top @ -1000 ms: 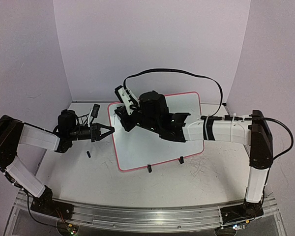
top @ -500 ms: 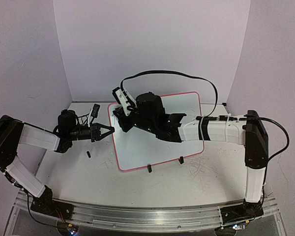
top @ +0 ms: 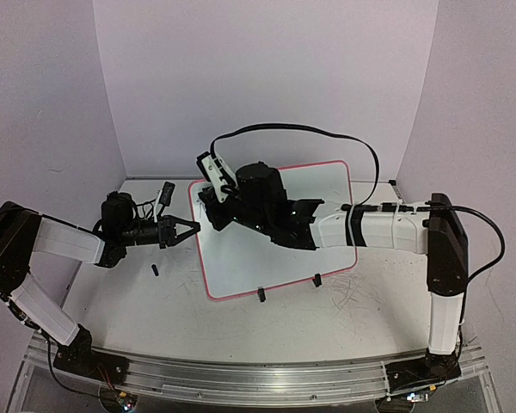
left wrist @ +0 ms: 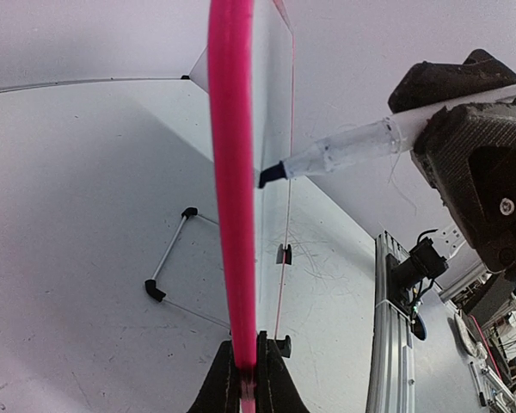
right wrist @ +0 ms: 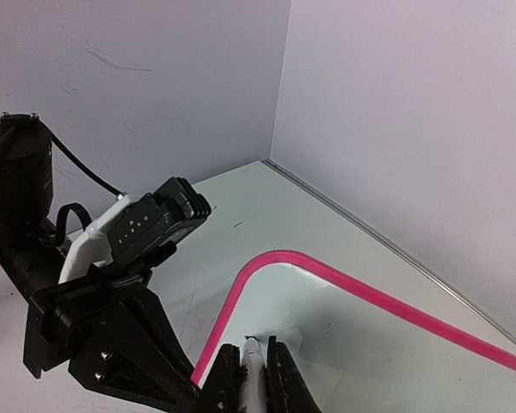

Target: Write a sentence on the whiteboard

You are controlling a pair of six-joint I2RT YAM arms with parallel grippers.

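Pink rim is what my left tool has hold of: its fingers are pinched together on the left edge of the whiteboard, with the rim running straight up between them in the left wrist view. The whiteboard lies about the middle of the table, turned a little askew, its two black clip feet pointing toward the near edge. My right tool reaches across it from the right edge of the table and is closed on a marker, whose dark tip sits at the writing face close to the board's far left corner; I cannot tell whether the tip is actually touching. No writing shows on the face yet, so I judge the sentence barely begun. I expect the whiteboard to handle as light, thin and stiff, with a slick face, so it should skate on the table under pen pressure unless it is pinned. The rim is the place to grip it, clear of the writing area. A small dark piece, perhaps the marker's cap, lies on the table toward the left edge.
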